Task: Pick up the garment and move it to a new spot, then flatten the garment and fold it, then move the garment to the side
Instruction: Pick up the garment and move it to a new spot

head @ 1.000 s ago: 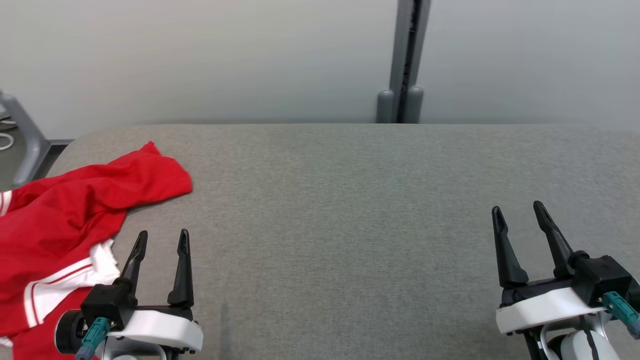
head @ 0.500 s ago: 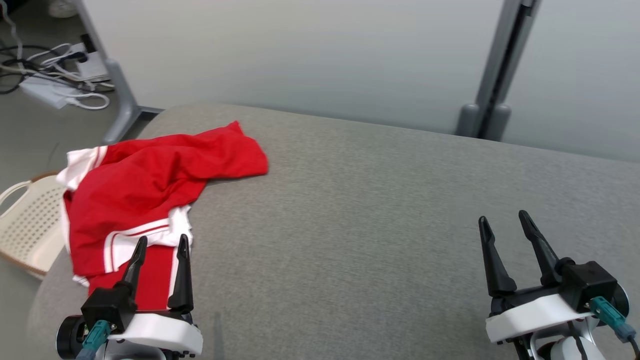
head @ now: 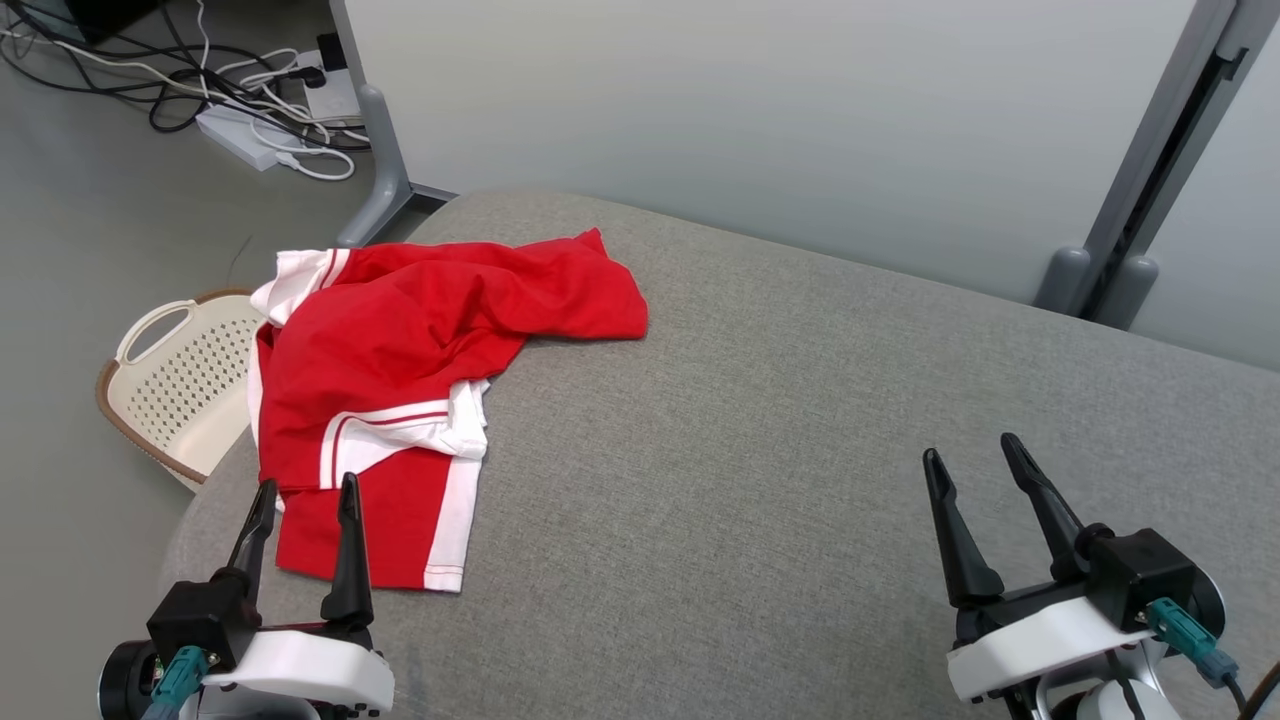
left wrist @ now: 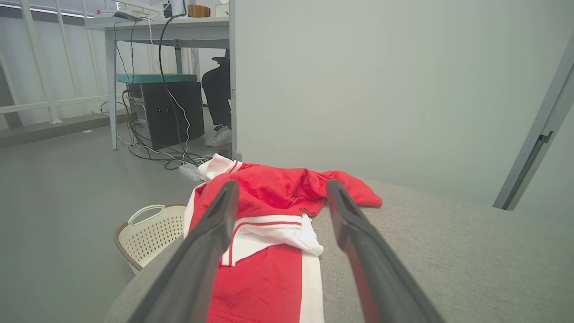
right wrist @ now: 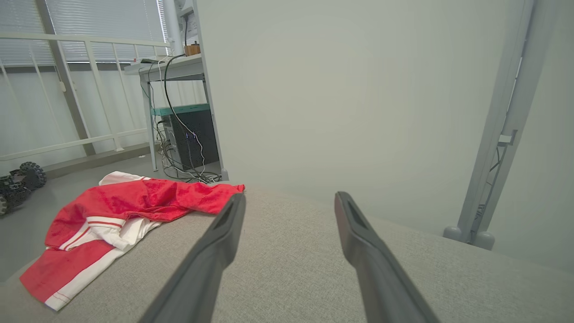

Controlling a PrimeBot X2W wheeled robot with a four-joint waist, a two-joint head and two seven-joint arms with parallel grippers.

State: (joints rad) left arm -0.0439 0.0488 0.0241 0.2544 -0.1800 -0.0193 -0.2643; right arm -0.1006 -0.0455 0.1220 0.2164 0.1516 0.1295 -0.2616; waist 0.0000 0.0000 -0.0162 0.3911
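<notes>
A red garment (head: 400,350) with white stripes lies crumpled at the left end of the grey padded table (head: 780,420), its edge hanging slightly over the side. My left gripper (head: 305,495) is open just in front of the garment's near hem, fingers pointing at it, nothing between them. Along those fingers, the left wrist view has the garment (left wrist: 273,215) straight ahead. My right gripper (head: 970,450) is open over bare table at the lower right, far from the cloth. The garment (right wrist: 121,215) appears at the left in the right wrist view.
A cream perforated basket (head: 175,385) stands on the floor beside the table's left end. Cables and a power strip (head: 245,135) lie on the floor behind it. A pale partition wall (head: 760,110) with a grey post (head: 1150,160) backs the table.
The head camera has swung left, so the garment, basket and floor cables came into fuller view. Both grippers stay open in the same places relative to the camera.
</notes>
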